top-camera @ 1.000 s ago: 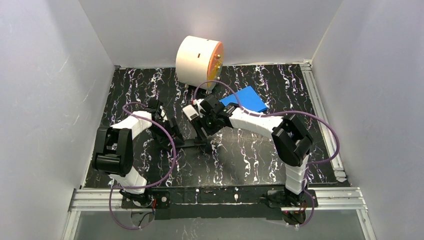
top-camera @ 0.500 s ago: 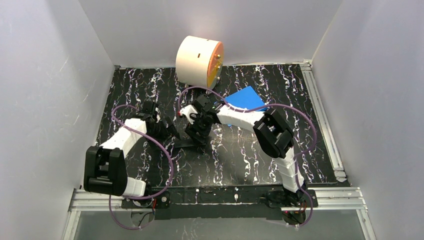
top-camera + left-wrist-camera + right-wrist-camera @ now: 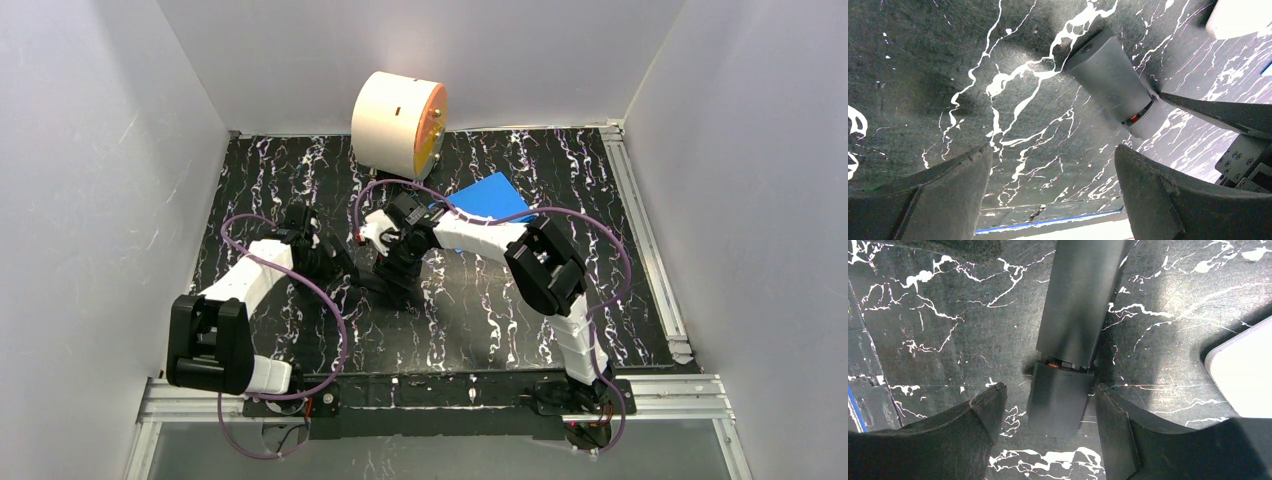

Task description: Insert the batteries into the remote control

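Remote control lies flat between the downward-pointing right gripper's spread jaws; left gripper gapes wide, low beside it.

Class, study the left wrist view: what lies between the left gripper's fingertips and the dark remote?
Only bare marbled mat. In the left wrist view the open left gripper sits short of the remote, nothing lying between them.

The left jaws have widened and drawn back from the remote.
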